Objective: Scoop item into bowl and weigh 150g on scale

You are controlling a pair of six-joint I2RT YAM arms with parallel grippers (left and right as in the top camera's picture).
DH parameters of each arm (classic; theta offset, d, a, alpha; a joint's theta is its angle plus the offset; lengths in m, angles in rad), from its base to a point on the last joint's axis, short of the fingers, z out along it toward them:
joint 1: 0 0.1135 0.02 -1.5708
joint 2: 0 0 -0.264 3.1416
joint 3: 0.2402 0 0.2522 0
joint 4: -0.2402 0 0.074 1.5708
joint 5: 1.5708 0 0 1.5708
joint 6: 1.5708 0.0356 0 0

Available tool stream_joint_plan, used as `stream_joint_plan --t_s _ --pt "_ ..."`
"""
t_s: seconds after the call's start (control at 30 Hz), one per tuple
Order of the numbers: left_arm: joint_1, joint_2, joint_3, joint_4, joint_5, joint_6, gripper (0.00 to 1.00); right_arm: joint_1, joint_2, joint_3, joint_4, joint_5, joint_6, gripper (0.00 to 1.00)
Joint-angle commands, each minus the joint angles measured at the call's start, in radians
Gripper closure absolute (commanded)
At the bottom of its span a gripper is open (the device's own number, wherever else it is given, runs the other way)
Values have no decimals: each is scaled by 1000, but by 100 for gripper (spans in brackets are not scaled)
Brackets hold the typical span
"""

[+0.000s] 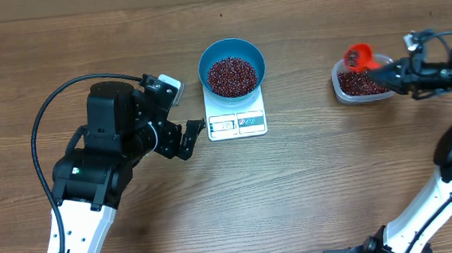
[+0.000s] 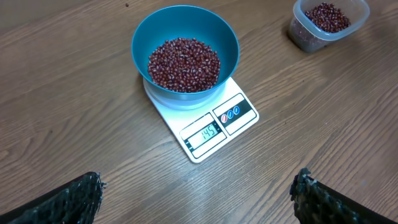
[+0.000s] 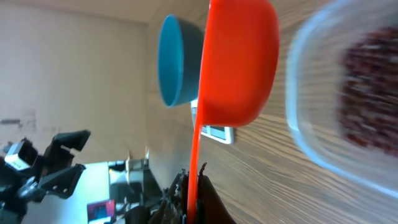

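The blue bowl (image 1: 232, 66) sits on the far end of the white scale (image 1: 237, 124) in the middle of the table (image 1: 294, 185), and a maroon heap of beans (image 1: 232, 76) covers its bottom. The scale's display window (image 2: 204, 134) is clear of the bowl and reads 145, with its buttons just beside it. The left fingers (image 2: 68, 202) are spread wide and hold nothing. They hang above bare wood just to the left of the scale and point toward it. Well off to the right stands a clear plastic tub (image 1: 340, 87) with more of the same beans in it. The right fingers (image 3: 208, 199) are clamped tight on the thin handle of an orange scoop (image 1: 357, 56). The scoop's cup is at the tub's rim on the side nearer the scale. From here I can tell that the scoop carries some beans.
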Motion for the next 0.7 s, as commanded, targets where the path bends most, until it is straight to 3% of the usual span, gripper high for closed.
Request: stream_joint_plan --t_s 0.0,0.3,0.47,0.67 --pt "-6 -7 18 0 -3 -18 0 95 5 21 5 -80 8 96" --pt "-6 -7 18 0 -3 -18 0 305 5 172 15 -52 146 96" --pt "-6 -7 18 0 -3 -18 0 435 5 270 98 135 359 96" --pt "-6 -7 18 0 -4 -18 0 575 5 385 201 305 508 96"
